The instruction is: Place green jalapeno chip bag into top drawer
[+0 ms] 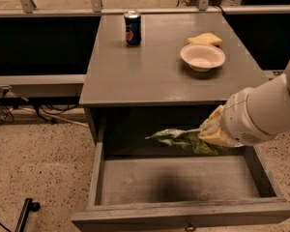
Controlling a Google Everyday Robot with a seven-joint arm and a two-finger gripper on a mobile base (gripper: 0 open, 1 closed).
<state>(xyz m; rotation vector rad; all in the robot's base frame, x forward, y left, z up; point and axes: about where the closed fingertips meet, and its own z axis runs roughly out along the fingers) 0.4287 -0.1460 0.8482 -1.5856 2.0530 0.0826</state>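
Where the table's (154,71) top drawer (150,182) gapes over speckled floor (38,168), the hand (209,132) clutches the chip bag (176,137).

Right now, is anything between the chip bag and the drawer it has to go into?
Nothing visible. The gripper holds the bag in its jaws above the open drawer, toward its back right. The can, bowl and sponge sit up on the tabletop.

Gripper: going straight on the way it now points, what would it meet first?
The gripper, gripping the green jalapeno chip bag over the top drawer, points mostly down; beyond the bag, likely the drawer's floor, though depth is unclear.
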